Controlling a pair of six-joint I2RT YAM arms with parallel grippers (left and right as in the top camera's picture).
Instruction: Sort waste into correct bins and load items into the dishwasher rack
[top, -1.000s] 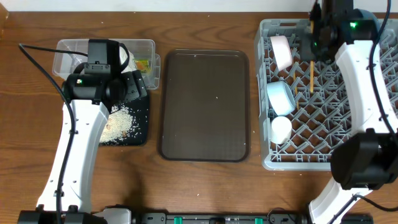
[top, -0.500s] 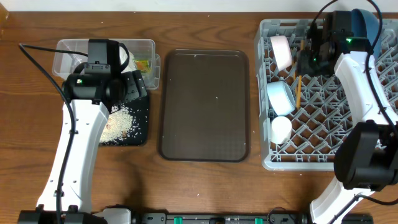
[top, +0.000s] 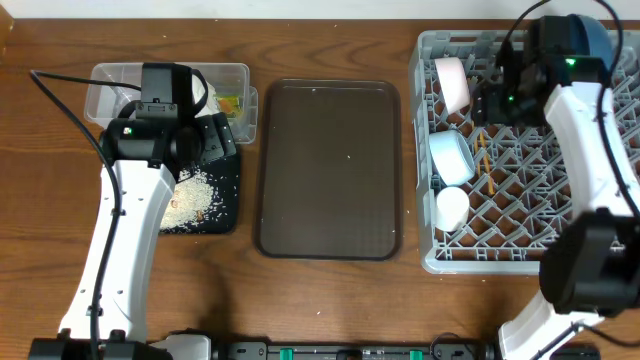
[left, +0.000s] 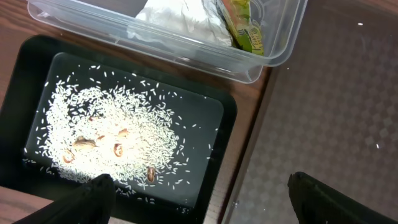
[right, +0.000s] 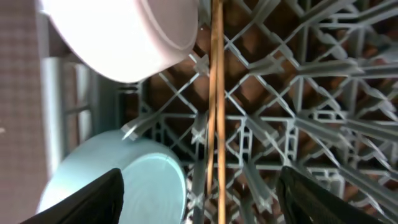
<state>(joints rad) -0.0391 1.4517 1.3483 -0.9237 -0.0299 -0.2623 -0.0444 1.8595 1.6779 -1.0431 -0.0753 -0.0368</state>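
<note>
The thin wooden chopsticks (right: 217, 112) are now lying flat across the grid of the large square grey plastic peg rack (top: 470, 262). A second ago they were hanging upright from the right fingers (right: 81, 199), further toward the rack's far edge. Those fingers are now standing wide apart over the rack's far left part, gripping nothing. The sticks are running between them without touching either one, so the release looks done.

In the rack, the white-pinkish bowl (top: 452, 82), the light blue bowl (top: 453, 157) and the small white cup (top: 451, 207) are sitting in a column just beside the sticks. The dark blue round plate (top: 592, 38) is showing at the far right corner, partly behind the arm.

The left fingers (left: 323, 199) are hanging spread and empty, unmoved, over the shallow black rectangular tray (left: 227, 124) holding the whitish rice-like scraps (left: 118, 137). The crumpled white tissue (left: 174, 22) and the yellow-green snack wrapper (left: 245, 31) are resting in the clear plastic rectangular tub (left: 273, 43).

With nothing sitting on the brown serving tray (top: 330, 170) or loose on the wooden bench (top: 330, 40), the task is looking essentially finished.
</note>
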